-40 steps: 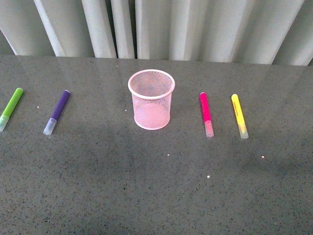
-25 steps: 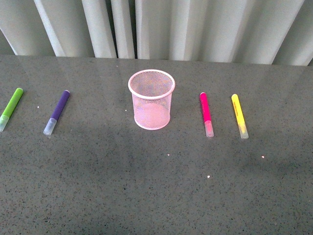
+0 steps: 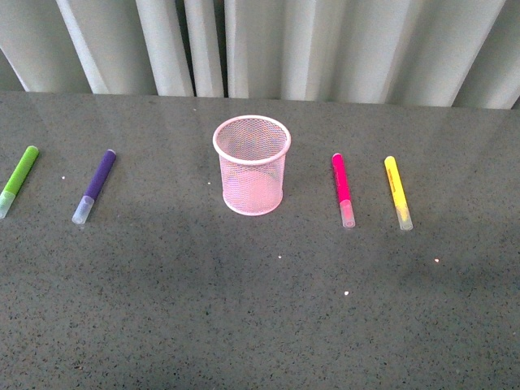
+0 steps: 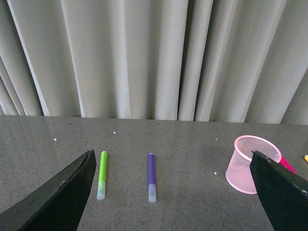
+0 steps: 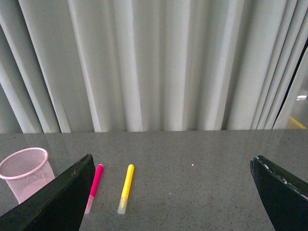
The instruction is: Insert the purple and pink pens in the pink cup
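Upright on the counter (image 3: 260, 317), midway between left and right edges, nearer the far edge: mesh cup (image 3: 252, 175). Leftward, inner left pen (image 3: 95, 185), then outer left marker (image 3: 18, 179) at the left edge. Rightward, inner right pen (image 3: 342, 187), then outer right marker (image 3: 397, 191) just beside it. All four flat, apart from the cup.

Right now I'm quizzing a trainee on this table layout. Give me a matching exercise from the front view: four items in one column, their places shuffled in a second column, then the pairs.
Items:
1. purple pen
2. pink pen
3. pink cup
4. yellow marker

Places:
A. lying furthest right
B. standing upright in the middle
C. lying just right of the cup
D. lying left of the cup, beside the green marker

Pairs: 1-D, 2-C, 3-B, 4-A
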